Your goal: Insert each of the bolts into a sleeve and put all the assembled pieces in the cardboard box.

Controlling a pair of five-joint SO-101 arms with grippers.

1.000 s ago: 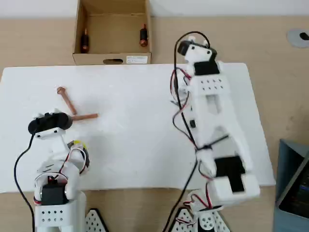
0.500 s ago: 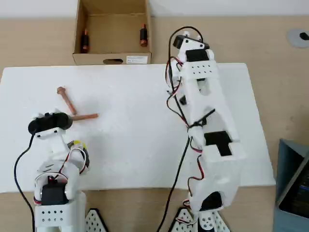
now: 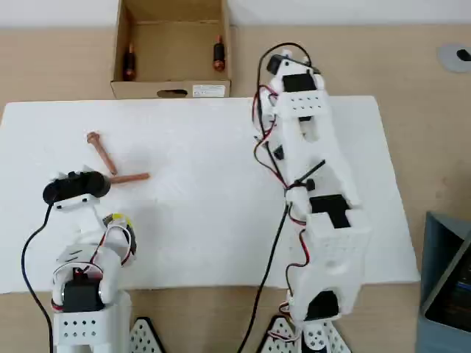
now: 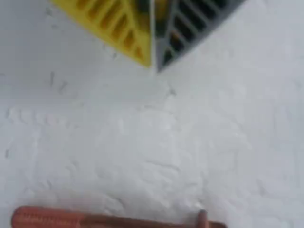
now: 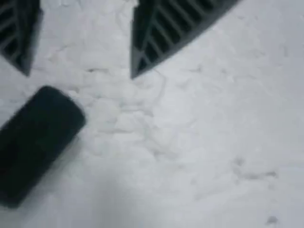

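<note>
Two bare copper bolts [image 3: 101, 153] [image 3: 132, 177] lie on the white mat [image 3: 199, 213] left of centre. The cardboard box [image 3: 171, 90] at the back holds two assembled pieces [image 3: 129, 63] [image 3: 218, 53]. My left arm [image 3: 76, 188] sits folded just in front of the bolts. My left gripper [image 4: 153, 64] is shut and empty over the mat, with one bolt [image 4: 95, 220] a little beyond it. My right arm [image 3: 303, 118] stretches toward the mat's back edge. My right gripper [image 5: 78, 61] is open above the mat, with a black sleeve [image 5: 38, 142] lying close to its fingertips.
Bare wooden table [image 3: 412, 66] surrounds the mat. A grey bin [image 3: 445, 279] stands at the right edge. Loose cables [image 3: 274, 176] hang along the right arm. The mat's middle, between the two arms, is bare.
The right arm has swung left and straightened, its wrist ending nearer the mat's back edge. The left arm and the bolts have not moved.
</note>
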